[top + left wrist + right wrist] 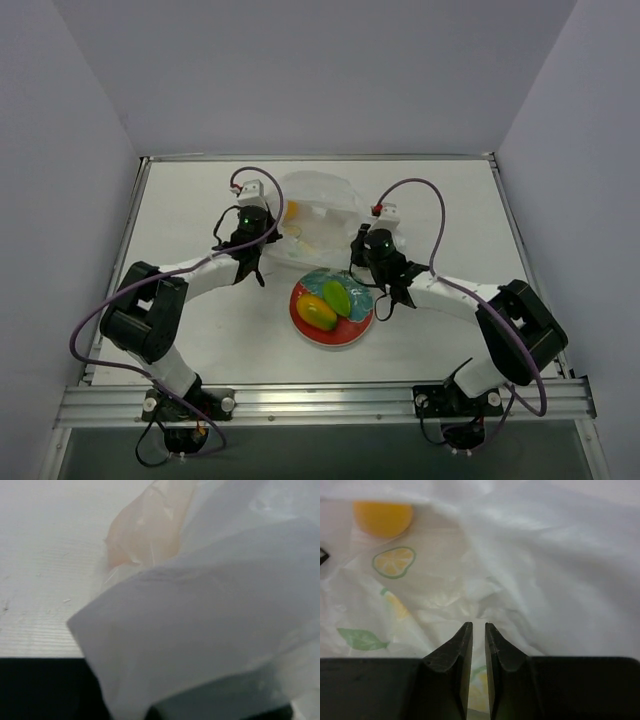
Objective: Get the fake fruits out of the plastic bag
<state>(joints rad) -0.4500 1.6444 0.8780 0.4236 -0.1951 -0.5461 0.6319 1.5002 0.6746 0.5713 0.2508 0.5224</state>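
The plastic bag (322,205) lies at the table's far middle, crinkly white with lemon and leaf print. The round orange peach (291,210) is inside it near its left edge; it shows through the plastic in the right wrist view (382,517) and the left wrist view (150,525). The yellow-orange mango (317,312) and the green pointed fruit (337,297) lie on the floral plate (335,343). My left gripper (267,242) is at the bag's left edge; a raised fold of the bag (215,610) hides its fingers. My right gripper (478,626) is slightly open at the bag's right edge.
The plate sits just in front of the bag, between the two arms. The table's raised edges run along the left, back and right sides.
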